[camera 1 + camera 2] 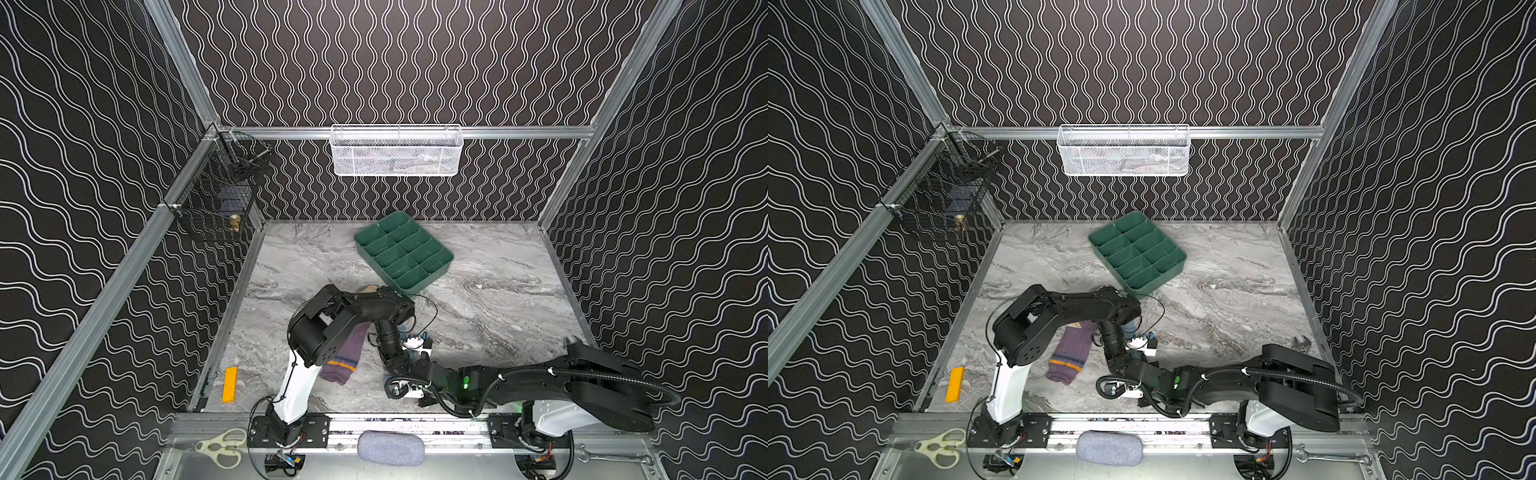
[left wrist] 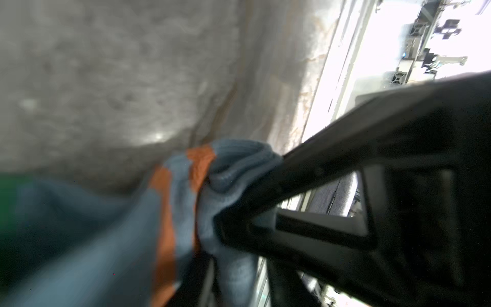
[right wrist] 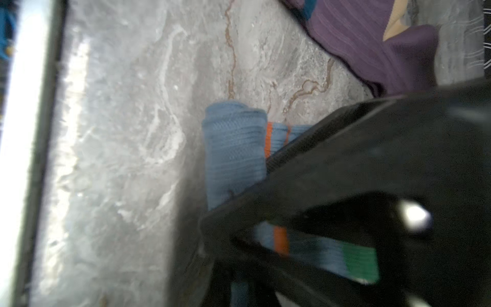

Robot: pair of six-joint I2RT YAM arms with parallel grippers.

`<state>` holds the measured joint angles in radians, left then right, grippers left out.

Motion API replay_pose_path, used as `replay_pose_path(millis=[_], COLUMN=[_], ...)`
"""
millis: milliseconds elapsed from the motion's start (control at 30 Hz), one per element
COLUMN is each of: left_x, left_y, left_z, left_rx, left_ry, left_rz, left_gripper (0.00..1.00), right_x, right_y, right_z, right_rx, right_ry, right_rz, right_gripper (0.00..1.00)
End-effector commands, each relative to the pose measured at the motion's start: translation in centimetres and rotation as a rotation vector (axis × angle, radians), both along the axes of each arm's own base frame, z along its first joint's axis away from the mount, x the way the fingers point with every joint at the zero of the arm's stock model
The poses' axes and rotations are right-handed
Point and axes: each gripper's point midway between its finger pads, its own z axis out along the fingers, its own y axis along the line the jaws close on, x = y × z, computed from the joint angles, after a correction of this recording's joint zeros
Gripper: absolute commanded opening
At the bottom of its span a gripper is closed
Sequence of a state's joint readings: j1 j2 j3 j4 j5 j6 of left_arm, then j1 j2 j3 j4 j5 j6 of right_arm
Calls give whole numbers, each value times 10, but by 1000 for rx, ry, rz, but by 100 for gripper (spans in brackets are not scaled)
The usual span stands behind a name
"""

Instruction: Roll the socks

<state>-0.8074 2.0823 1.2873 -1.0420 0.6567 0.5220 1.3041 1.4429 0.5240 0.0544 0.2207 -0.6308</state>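
A: Location of light blue sock (image 3: 233, 148)?
B: Lower middle of frame in both top views, on the marble table (image 1: 498, 299), mostly hidden beneath the two wrists. Per right wrist view: partly rolled into a short cylinder, orange stripe just beside the roll, green-tipped end not rolled.

A: Right claw (image 3: 212, 239)?
B: Clenched on the light blue sock. Unrolled length seen running between the fingers (image 3: 345, 159), roll touching the outer edge of one.

A: Left claw (image 2: 216, 234)?
B: Pressed against bunched blue-and-orange fabric of the same sock. View blurred, only one finger (image 2: 345, 151) clear. Cannot tell whether gripping or released.

A: Purple sock (image 1: 347, 353)?
B: Flat and unrolled on the table, just left of both claws in the top views, partly under the left arm. Orange and navy stripes toward its lower end, tan patch at the upper end. Bare marble between it and the blue roll, so apart.

A: Anything else close by?
B: Green divided tray (image 1: 403, 251), near centre of frame, its lower corner near the purple sock's tan end.
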Motion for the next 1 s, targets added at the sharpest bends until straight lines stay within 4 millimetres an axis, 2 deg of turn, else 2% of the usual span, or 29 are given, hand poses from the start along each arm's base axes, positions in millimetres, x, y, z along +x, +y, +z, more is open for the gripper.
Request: replay_pose_path(millis=[0, 133, 233, 267, 433, 533, 600, 667, 733, 767, 833, 900, 967], left_x=[95, 104, 118, 123, 152, 150, 142, 126, 101, 84, 50, 34, 31], left_y=[-2, -10, -4, 1, 49, 78, 94, 99, 94, 87, 79, 75, 75], left_z=[-39, -9, 22, 30, 109, 157, 186, 210, 226, 231, 231, 227, 218], left_rx=[49, -22, -45, -36, 28, 14, -32, -145, -306, -398, -519, -560, -537], left_ry=[-546, -639, -776, -825, -1187, -1346, -1426, -1460, -1446, -1414, -1316, -1254, -1223], left_rz=[-21, 51, 115, 133, 281, 356, 409, 416, 362, 292, 162, 88, 50], left_gripper=[48, 53, 54, 54, 56, 58, 58, 60, 71, 74, 75, 75, 77], right_x=[-31, -37, -36, -35, -29, -23, -21, -18, -15, -12, -8, -2, 4], right_y=[-27, -38, -42, -42, -42, -39, -38, -38, -39, -40, -42, -44, -46], right_z=[-16, -12, -9, -8, -6, -5, -5, -6, -8, -9, -12, -14, -16], right_rx=[-101, -87, -94, -96, -108, -111, -114, -123, -134, -142, -154, -157, -158], right_ry=[190, 280, 331, 340, 412, 466, 501, 540, 572, 589, 627, 655, 684], right_rz=[5, -45, -72, -79, -107, -124, -130, -141, -156, -170, -193, -220, -240], right_gripper=[0, 0, 0, 0, 0, 0, 0, 0, 0, 0, 0, 0, 0])
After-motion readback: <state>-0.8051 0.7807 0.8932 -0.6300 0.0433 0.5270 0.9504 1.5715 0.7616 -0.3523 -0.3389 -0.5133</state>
